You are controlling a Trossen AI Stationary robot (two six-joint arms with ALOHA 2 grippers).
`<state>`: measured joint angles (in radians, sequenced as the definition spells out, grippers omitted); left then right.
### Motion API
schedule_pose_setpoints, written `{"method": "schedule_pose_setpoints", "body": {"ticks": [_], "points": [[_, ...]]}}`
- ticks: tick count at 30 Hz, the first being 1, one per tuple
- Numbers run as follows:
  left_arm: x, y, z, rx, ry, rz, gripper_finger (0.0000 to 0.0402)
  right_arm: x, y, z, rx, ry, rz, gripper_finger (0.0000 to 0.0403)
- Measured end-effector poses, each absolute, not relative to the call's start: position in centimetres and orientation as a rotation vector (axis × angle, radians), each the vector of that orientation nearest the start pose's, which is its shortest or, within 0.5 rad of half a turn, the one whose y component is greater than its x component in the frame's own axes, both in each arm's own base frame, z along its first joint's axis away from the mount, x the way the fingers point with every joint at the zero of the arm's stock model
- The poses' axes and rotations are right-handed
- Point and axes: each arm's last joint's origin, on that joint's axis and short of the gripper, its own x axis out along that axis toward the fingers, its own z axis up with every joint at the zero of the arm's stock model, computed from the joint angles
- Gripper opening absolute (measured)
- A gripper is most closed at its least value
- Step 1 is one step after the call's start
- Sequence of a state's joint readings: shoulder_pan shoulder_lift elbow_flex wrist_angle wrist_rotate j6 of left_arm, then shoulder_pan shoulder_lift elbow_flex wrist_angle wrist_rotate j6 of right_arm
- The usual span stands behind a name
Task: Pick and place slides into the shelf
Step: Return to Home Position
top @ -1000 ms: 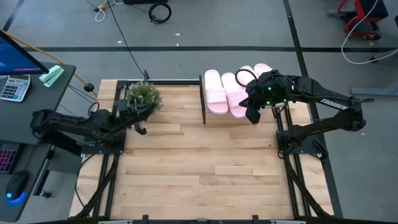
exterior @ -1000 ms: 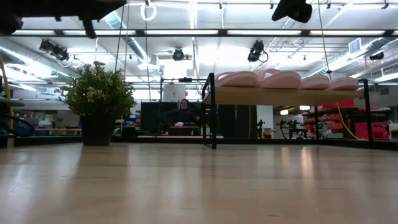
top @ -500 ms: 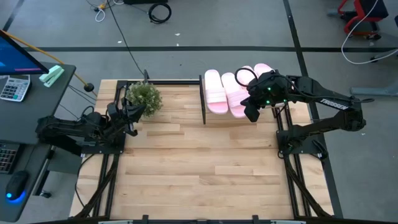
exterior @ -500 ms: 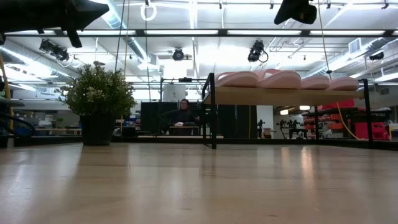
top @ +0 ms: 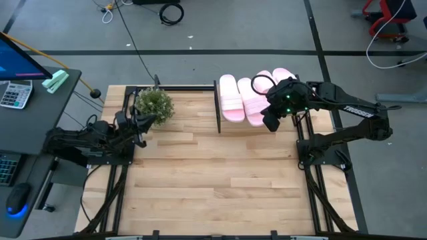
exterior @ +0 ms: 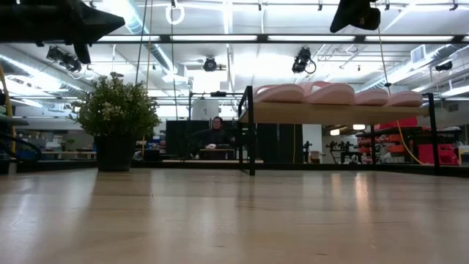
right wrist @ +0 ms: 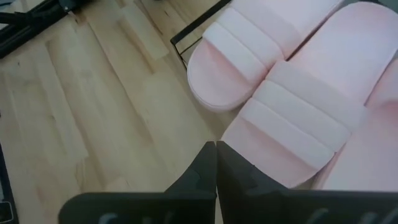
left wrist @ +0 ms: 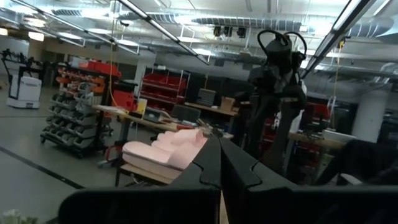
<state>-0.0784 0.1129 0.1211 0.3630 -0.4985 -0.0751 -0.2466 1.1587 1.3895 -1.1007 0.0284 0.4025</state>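
Several pale pink slides (top: 243,100) lie side by side, soles down, on the shelf (exterior: 337,112), a light-wood board on thin black uprights at the table's far right. The low view shows the slides (exterior: 330,93) in a row on top of it. My right gripper (top: 270,122) hangs shut above the shelf's near edge. In its wrist view the right gripper (right wrist: 216,149) is over the slides (right wrist: 298,106) and touches nothing. My left gripper (top: 141,123) is shut at the table's left side beside the plant. In the left wrist view the left gripper (left wrist: 219,155) points across at the slides (left wrist: 165,149).
A small potted plant (top: 155,103) stands at the table's far left corner, close to my left gripper; the low view shows the plant (exterior: 117,110) too. A person (exterior: 215,136) sits far behind the table. Bare plank tabletop (top: 213,173) spreads over the middle and near side.
My left arm has drawn back toward the table's left edge, and its gripper has stayed nearly level. My right gripper has drifted slightly toward the right above the shelf. The slides have stayed in place.
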Motion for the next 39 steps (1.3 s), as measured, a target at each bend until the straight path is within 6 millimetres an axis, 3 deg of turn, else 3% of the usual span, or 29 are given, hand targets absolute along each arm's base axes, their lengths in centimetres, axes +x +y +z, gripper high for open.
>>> {"method": "schedule_pose_setpoints", "body": {"ticks": [7, 14, 19, 24, 31, 39], "points": [[9.2, 0.7, 22.1, -0.209, -0.300, 0.393, 0.0003, 18.7, -4.8, 38.9, 0.477, 0.795, -0.432, 0.0002], [9.3, 0.6, 21.5, -0.294, -0.257, 0.386, 0.0017, 15.0, -4.0, 39.6, 0.434, 0.699, -0.436, 0.0002], [9.4, 0.6, 21.3, -0.326, -0.242, 0.384, 0.0023, 11.6, -3.0, 36.1, 0.503, 0.593, -0.422, 0.0001], [9.4, 0.6, 21.1, -0.322, -0.226, 0.387, 0.0018, 9.9, -2.4, 32.4, 0.541, 0.350, -0.350, 0.0001], [9.4, 0.6, 21.2, -0.322, -0.226, 0.387, 0.0012, 10.0, -2.2, 26.5, 0.527, 0.167, -0.283, 0.0000], [9.4, 0.6, 21.2, -0.322, -0.227, 0.387, 0.0028, 11.1, -1.5, 21.9, 0.537, 0.097, -0.163, 0.0000]]}}
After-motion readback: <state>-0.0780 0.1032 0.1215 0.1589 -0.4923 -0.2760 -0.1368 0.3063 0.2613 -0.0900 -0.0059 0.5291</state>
